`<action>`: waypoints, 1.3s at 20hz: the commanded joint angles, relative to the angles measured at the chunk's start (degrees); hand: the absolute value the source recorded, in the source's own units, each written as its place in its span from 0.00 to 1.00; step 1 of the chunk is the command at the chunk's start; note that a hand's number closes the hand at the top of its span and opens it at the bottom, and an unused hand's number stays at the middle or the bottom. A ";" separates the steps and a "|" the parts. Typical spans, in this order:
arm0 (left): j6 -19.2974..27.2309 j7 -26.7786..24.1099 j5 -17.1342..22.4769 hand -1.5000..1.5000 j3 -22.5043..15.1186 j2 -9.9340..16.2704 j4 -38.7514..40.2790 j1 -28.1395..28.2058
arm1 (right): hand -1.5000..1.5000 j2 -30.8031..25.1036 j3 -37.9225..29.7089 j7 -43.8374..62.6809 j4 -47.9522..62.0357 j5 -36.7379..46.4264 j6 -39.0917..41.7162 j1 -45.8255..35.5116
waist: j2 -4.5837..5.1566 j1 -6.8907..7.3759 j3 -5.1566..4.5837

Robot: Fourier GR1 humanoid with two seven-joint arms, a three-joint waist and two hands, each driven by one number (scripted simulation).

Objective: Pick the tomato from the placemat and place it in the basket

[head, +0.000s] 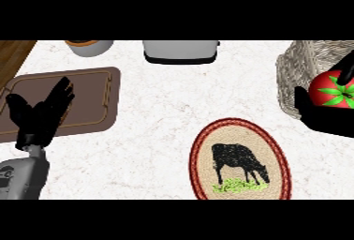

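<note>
The red tomato (333,90) with its green stem star is at the far right, held over the woven grey basket (298,65). My right hand (323,119) is curled round the tomato, thumb below and a finger above it. The oval placemat (240,160) with a red rim and a black cow picture lies at the lower middle with nothing on it. My left hand (40,112) rests open at the left, fingers up, over the brown tray.
A brown cutting tray (90,96) lies at the left. A grey toaster-like box (181,50) and a grey pot (90,47) stand along the back edge. A wooden surface (12,56) shows at the top left corner.
</note>
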 commanded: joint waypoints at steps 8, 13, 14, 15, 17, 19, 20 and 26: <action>-2.26 -1.00 0.94 0.50 1.53 1.09 1.83 -0.91 | 1.00 -12.39 -12.91 -15.88 25.87 -5.16 -6.41 -5.72 | 0.13 0.20 0.05; -0.90 1.00 0.56 0.50 1.27 0.14 -1.41 0.27 | 1.00 -15.90 -17.33 -27.54 32.16 -8.39 -9.27 0.61 | 0.00 -0.08 0.07; 1.01 -1.01 -1.61 0.50 -0.39 -2.04 2.48 -1.98 | 1.00 -15.78 -17.27 -27.25 36.78 -8.27 -10.89 -2.71 | 0.11 -0.09 0.05; -1.25 -2.39 -0.63 0.50 0.83 -0.24 1.05 1.06 | 1.00 -14.77 -17.20 -28.58 36.56 -9.78 -11.45 -1.60 | 0.02 0.01 0.05; -0.29 -1.39 -0.78 0.50 1.02 -0.70 1.99 -0.94 | 1.00 -14.98 -16.98 -30.49 39.69 -9.96 -13.40 -1.48 | 0.00 -0.08 0.05; -2.11 -2.32 0.37 0.50 1.68 -0.23 2.13 0.21 | 1.00 -15.66 -17.57 -32.56 39.54 -11.05 -14.16 0.56 | -0.05 -0.19 0.05; 0.25 3.73 -0.39 0.50 0.44 -0.62 -4.73 0.31 | 1.00 -18.36 -18.18 -33.27 44.54 -11.34 -13.46 -2.51 | -0.07 0.10 0.07; -0.61 0.21 -0.61 0.50 0.38 -1.32 -2.79 2.08 | 0.00 -17.71 -19.96 -35.42 60.37 -7.79 -25.08 -6.94 | 0.12 0.63 0.08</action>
